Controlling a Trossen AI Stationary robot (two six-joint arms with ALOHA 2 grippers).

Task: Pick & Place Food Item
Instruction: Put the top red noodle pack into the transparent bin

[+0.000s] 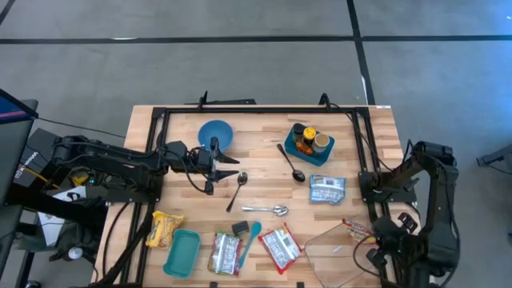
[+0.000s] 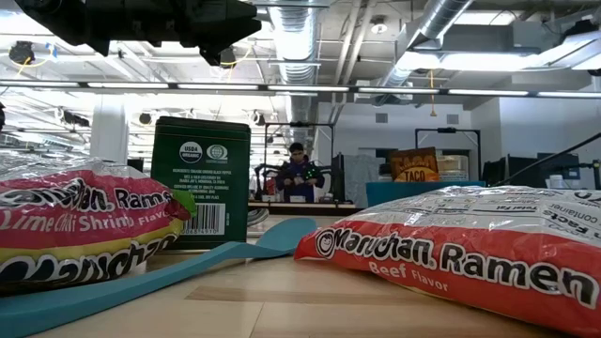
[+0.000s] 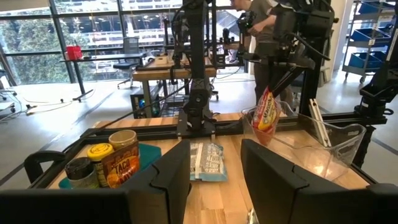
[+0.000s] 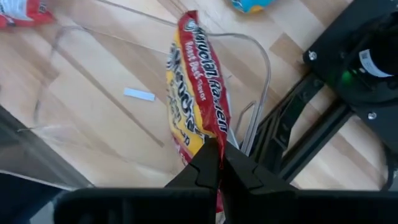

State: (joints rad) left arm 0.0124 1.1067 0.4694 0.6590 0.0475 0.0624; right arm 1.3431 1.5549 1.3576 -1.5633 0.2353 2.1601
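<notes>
Right pincer (image 4: pixel 217 163) on ramen packet (image 4: pixel 196 99)

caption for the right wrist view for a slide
Right gripper shut on a ramen packet above a clear container.

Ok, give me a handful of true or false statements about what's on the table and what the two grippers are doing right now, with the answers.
1. The right gripper is shut on a ramen packet. True.
2. That packet hangs over the clear container. True.
3. The blue bowl lies in the teal tray. False: it sits apart, near the table's far edge.
4. The left gripper holds a spoon. False: its fingers are apart and empty.
5. The spice jars stand in a blue bin. True.
</notes>
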